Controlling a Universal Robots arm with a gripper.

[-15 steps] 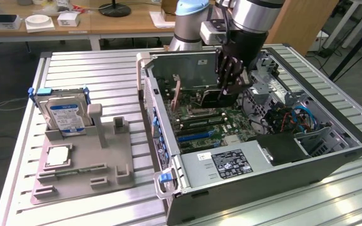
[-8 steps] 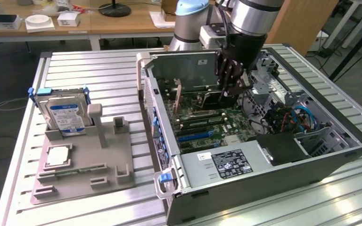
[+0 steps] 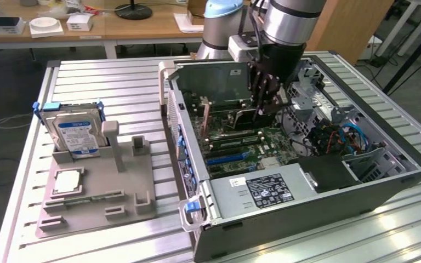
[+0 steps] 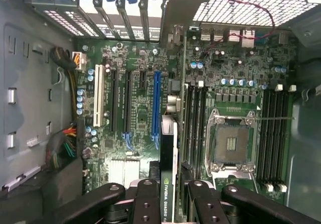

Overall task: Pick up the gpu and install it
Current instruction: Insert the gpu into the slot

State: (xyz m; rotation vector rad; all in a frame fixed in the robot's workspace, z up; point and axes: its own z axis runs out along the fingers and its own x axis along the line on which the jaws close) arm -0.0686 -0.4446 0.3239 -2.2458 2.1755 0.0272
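Hand (image 4: 170, 190) half-closed on thin black gpu card (image 4: 168, 143), near long blue slot (image 4: 156, 103); tilt or offset could jam it.

Wooden desks (image 3: 152, 30) behind, dark grey floor (image 3: 2, 87)

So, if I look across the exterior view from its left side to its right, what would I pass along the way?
Hard drive standing in its holder → short grey post on the holder → gripper closed on the gpu inside the open computer case → blue cables.
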